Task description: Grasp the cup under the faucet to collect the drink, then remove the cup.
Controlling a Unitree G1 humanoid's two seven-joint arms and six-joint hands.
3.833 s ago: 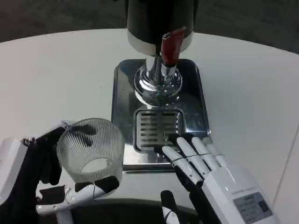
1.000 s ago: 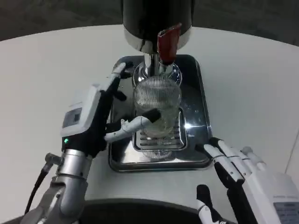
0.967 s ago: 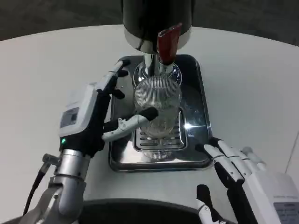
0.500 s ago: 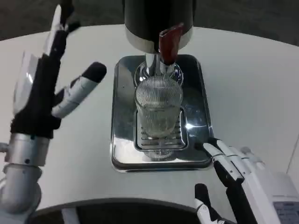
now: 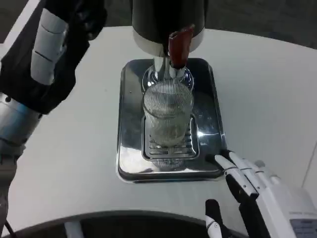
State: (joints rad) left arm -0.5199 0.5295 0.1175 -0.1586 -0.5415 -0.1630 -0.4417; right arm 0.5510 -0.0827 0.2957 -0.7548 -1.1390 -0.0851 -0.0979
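While the ribbed clear glass cup stands upright on the slotted metal drip grate, directly below the chrome faucet spout and its dark red lever, neither hand has hold of it. By my reading the placing step is done and the collecting step is in hand: the lever wants working next. The left hand is raised up and to the cup's left, well apart from it; whether its fingers are spread or curled I cannot tell. The right hand is held above the white surface with fingers extended and apart, empty, its fingertips just beside the near right corner of the shiny steel drip tray. Counted: one cup, one faucet, one lever, one tray, one black dispenser body, two hands.
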